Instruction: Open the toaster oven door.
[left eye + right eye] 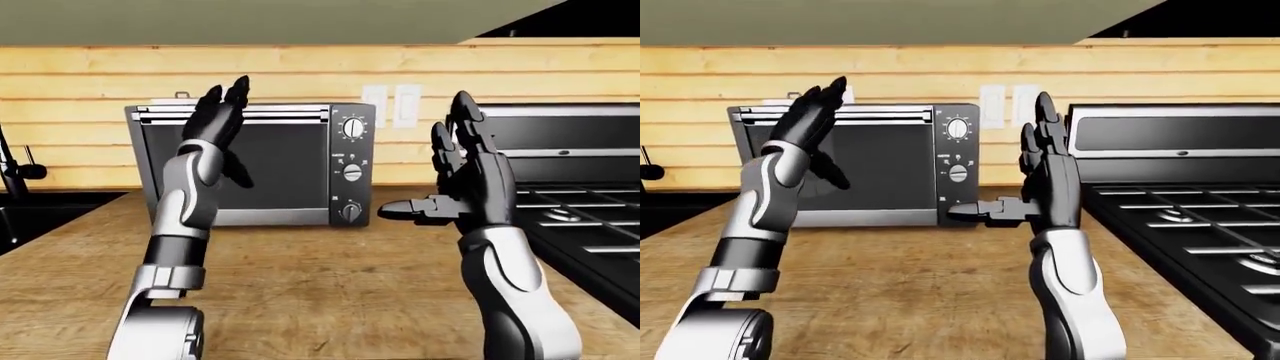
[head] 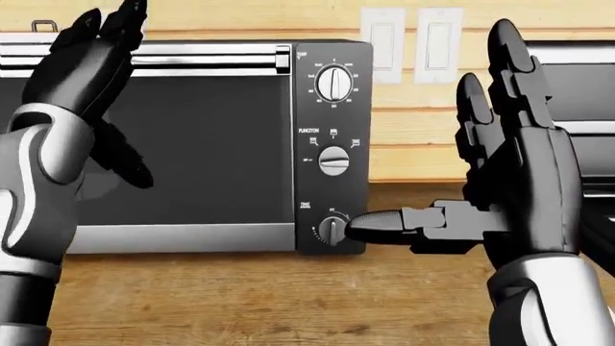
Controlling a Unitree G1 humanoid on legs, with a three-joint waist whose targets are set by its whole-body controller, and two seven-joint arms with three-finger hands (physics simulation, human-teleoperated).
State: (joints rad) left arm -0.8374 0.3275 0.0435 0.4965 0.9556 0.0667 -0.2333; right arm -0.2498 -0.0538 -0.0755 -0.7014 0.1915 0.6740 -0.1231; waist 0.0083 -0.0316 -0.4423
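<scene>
The black toaster oven (image 1: 300, 161) stands on the wooden counter against the plank wall, its dark glass door (image 2: 211, 144) closed. A silver bar handle (image 2: 211, 59) runs along the door's top edge. Three knobs (image 2: 334, 160) sit in a column on its right panel. My left hand (image 1: 228, 127) is raised before the door's left part, open, fingertips up by the handle and thumb hanging over the glass. My right hand (image 1: 430, 169) stands open and upright to the right of the oven, its thumb pointing left at the lowest knob (image 2: 332, 228). Neither hand holds anything.
A black stove (image 1: 580, 195) with grates fills the counter's right side. A dark sink and faucet (image 1: 10, 161) lie at the far left. Wall switches (image 1: 390, 105) are above the oven's right. Bare wooden counter (image 1: 330, 285) stretches below the oven.
</scene>
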